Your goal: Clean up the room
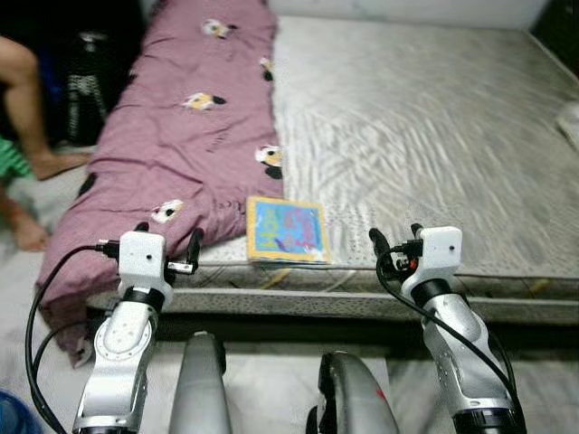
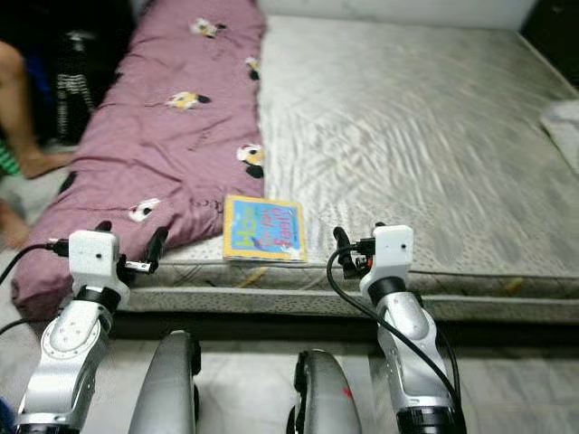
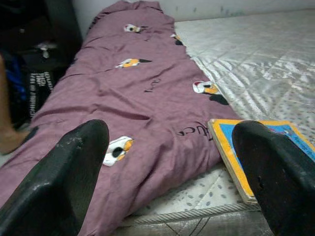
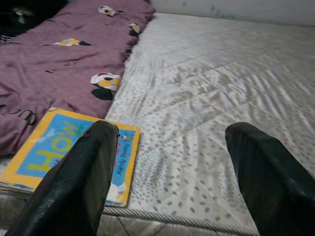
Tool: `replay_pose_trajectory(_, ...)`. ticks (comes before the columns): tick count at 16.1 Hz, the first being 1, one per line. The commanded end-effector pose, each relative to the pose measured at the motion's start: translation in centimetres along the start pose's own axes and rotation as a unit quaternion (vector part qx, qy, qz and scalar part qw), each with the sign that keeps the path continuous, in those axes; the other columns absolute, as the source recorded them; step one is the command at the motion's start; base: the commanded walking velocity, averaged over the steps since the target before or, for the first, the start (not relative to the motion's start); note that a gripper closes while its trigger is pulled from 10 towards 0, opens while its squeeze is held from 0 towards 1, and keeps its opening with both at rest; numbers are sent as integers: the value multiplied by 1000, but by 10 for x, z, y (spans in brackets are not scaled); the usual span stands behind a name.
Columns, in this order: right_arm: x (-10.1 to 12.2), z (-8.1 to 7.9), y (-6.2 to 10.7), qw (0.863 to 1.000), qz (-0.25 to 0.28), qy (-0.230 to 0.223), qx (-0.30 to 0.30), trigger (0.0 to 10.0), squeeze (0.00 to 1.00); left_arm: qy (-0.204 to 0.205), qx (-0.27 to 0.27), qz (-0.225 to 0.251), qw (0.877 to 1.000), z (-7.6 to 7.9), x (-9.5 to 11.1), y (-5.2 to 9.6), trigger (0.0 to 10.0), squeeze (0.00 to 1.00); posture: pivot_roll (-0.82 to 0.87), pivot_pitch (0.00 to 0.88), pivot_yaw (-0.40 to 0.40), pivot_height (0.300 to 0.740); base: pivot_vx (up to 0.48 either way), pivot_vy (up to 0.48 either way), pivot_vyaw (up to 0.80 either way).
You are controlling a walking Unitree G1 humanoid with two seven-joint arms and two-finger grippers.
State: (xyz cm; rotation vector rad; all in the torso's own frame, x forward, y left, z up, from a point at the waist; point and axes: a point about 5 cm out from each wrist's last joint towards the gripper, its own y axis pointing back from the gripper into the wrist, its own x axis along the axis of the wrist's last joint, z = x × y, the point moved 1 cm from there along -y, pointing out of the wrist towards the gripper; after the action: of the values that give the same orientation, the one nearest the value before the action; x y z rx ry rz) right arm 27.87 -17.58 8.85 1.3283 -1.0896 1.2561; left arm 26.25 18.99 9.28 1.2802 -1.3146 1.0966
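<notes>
From where I stood, a yellow-bordered picture book (image 1: 287, 231) lay flat at the near edge of the grey mattress (image 1: 434, 117), touching the purple blanket (image 1: 181, 136) along the bed's left side. The left gripper (image 1: 168, 242) and right gripper (image 1: 394, 237) hovered before the edge, fingers spread, holding nothing. The right wrist view showed "How" on the cover; the head views showed a person's bare legs (image 1: 27, 108) beside the bed.
</notes>
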Motion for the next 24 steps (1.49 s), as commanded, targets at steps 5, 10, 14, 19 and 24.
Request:
replay_pose_trajectory(5, 5, 1, 0, 1000, 6, 0, -1, 10000, 0, 39, -5, -12, 999, -1, -3, 1, 10000, 0, -3, 150, -54, 631, 0, 0, -113)
replay_pose_trajectory(10, 6, 0, -1, 1000, 5, 4, 1, 10000, 0, 51, -23, -7, 998, 3, -2, 3, 10000, 0, -4, 154, -55, 631, 119, 0, -265)
replay_pose_trajectory(14, 6, 0, -1, 1000, 4, 4, 0, 10000, 0, 51, -25, -8, 998, 3, -2, 2, 10000, 0, -5, 154, -54, 631, 331, 0, 0)
replay_pose_trajectory(19, 6, 1, -3, 1000, 4, 7, 0, 10000, 0, 53, -27, -10, 998, 4, -3, 1, 10000, 0, -5, 146, -56, 631, 329, 0, 0)
replay_pose_trajectory(24, 5, 1, -3, 1000, 0, 8, 2, 10000, 0, 69, -12, -42, 997, 1, -12, 1, 10000, 0, -4, 145, -58, 631, 49, 0, 0)
